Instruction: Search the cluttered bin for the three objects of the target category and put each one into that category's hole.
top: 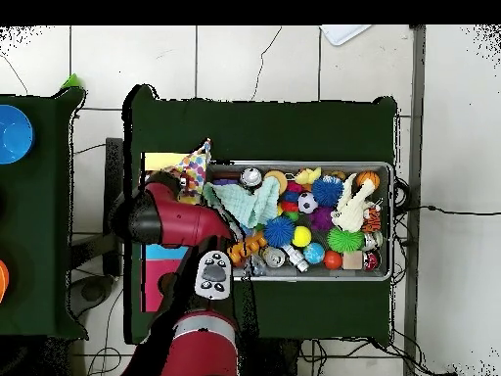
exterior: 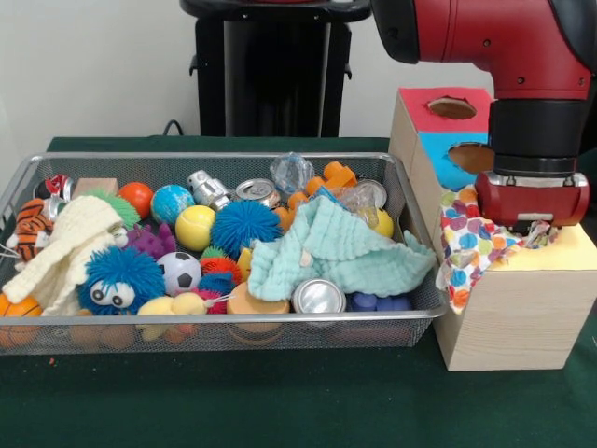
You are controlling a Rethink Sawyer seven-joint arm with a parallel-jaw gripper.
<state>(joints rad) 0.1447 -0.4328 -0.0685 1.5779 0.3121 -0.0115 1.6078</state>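
Currently, the red and black Sawyer arm [exterior: 504, 42] descends from the upper right of the front view and ends over the yellow-panelled top of the pale wood-grain box [exterior: 513, 317]. The large shallow silver wire-mesh basket [exterior: 28, 182] stands just beside that box, on its left in the front view, on the dark green table cover [exterior: 280, 401]. The mint-green waffle-textured cloth [exterior: 326, 247] lies crumpled at the basket's right end, partly over a shiny metal can [exterior: 318, 297]. The cream knitted cloth [exterior: 61, 247] lies at the left end, beside a blue fuzzy ball with eyes [exterior: 119, 278]. The white cloth with multicoloured polka dots [exterior: 466, 245] hangs over the box's left edge, its upper part leading under the gripper [exterior: 539, 229]. The gripper's fingers are hidden by its red housing, so its opening cannot be determined. The round hole is covered.
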